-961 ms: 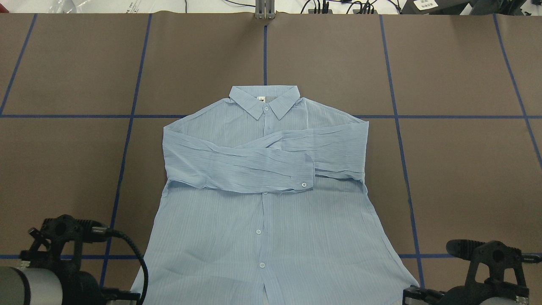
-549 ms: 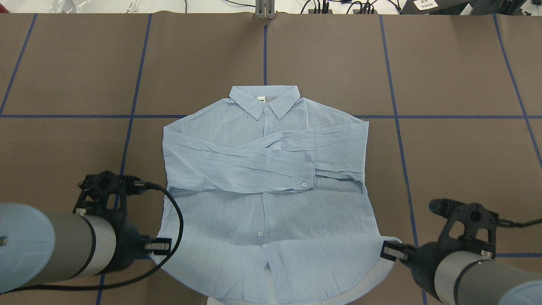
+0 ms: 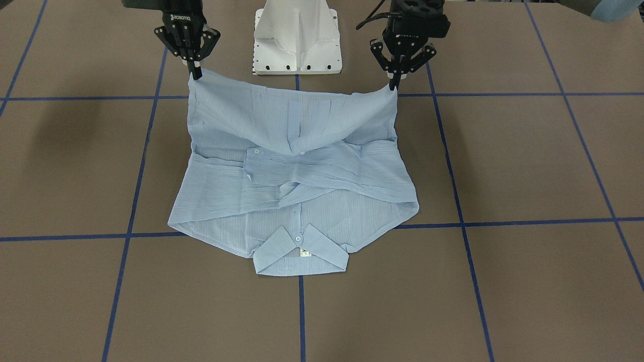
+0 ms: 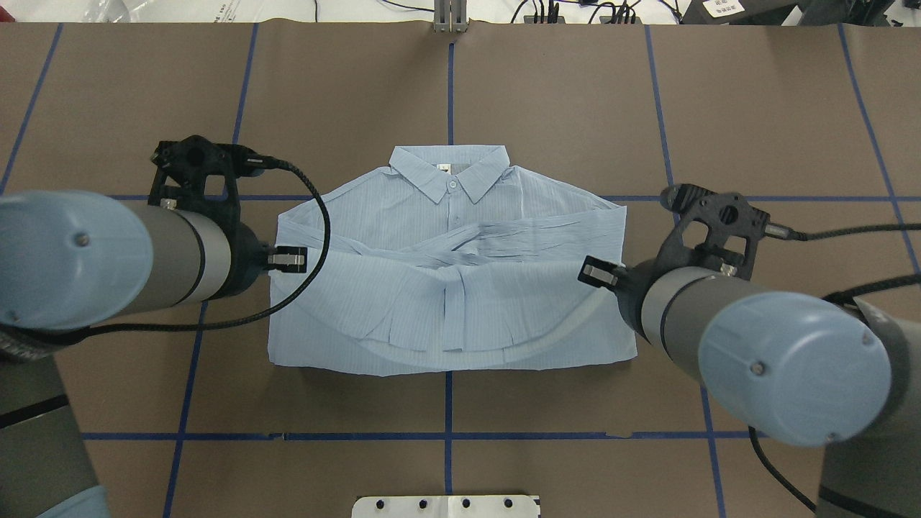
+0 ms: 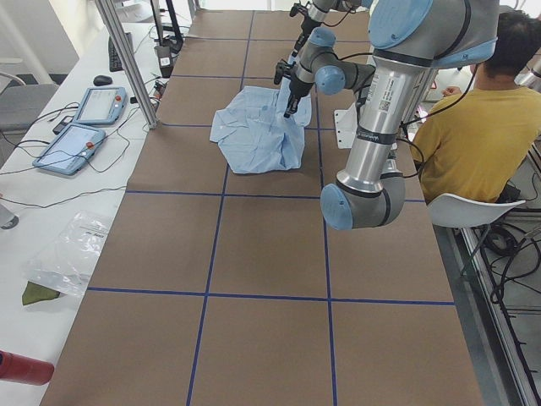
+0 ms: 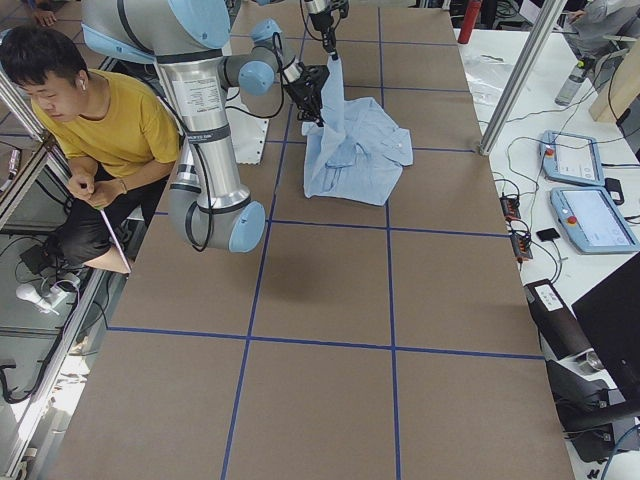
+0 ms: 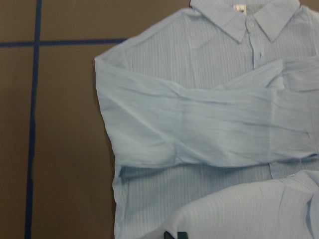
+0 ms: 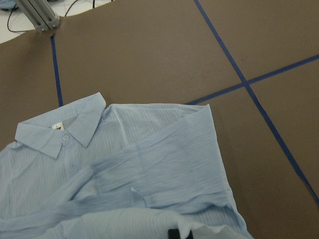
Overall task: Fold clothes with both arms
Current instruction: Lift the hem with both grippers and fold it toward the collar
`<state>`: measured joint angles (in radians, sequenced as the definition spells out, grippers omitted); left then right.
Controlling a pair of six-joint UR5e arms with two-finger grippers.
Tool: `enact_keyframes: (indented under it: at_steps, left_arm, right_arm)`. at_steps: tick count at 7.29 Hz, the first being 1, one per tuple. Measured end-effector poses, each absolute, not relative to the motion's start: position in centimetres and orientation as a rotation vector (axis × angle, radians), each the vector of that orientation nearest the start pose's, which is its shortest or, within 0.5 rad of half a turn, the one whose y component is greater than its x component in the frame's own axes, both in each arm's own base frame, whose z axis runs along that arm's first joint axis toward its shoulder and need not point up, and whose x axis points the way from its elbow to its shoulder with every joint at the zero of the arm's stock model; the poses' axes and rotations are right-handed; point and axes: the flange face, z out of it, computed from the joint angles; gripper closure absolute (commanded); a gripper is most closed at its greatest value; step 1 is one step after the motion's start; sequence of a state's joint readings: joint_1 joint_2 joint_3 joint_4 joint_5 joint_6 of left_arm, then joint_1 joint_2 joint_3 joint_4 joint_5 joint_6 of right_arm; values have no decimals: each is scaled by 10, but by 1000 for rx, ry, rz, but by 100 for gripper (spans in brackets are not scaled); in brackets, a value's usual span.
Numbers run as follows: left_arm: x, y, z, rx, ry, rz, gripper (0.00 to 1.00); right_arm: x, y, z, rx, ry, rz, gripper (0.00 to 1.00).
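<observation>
Now clamping the left black two-finger pincer (image 3: 393,84) tight on one hem corner of the thin light-blue striped button-up shirt (image 3: 302,176), just forward of the white metal pedestal base (image 3: 297,40) and on the robot's left of it. Clamping the right black two-finger pincer (image 3: 195,73) likewise on the other hem corner, at the matching spot on the robot's right of that pedestal base. Holding both corners raised off the brown counter (image 3: 528,161), with the hem sagging in a shallow curve between them and the lower panel draping down over the shirt's midsection. Leaving the upper half lying flat on the counter farther out from the pedestal base, front side up, with the two long sleeves (image 3: 332,173) crossing over the chest and one buttoned cuff (image 3: 251,162) peeking from under the draped panel. Pointing the collar (image 3: 324,257) away from the pedestal base, at the shirt's far end, with the small white neck label (image 3: 304,253) showing inside it. Lining up the button placket roughly with the dark-blue tape line (image 3: 301,311) running straight out from the pedestal base. Reaching the left silver-grey tubular arm (image 4: 108,252) and the right silver-grey tubular arm (image 4: 755,338) out over the counter from either side of the pedestal base. Sharing the side views with a person in a yellow top (image 5: 465,127), sitting behind the pedestal base.
</observation>
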<state>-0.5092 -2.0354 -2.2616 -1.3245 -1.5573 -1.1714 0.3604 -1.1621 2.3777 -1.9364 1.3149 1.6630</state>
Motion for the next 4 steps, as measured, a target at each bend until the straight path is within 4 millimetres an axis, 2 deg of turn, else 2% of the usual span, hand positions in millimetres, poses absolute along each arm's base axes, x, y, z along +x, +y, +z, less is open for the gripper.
enact_keyframes:
  at_steps: [1,2,4]
  left_arm:
    - [377,-379,167,448,804,-133,100]
    - [401,-401,178,482,797,-152,100]
    - [453,-443,226,532,777,-180,100]
  right_arm:
    - [-364,-332,173,396,-794,532,100]
    - [-380,-364,186,429,-766,530,100]
    - [-423,-427,239,462,-716,526,100]
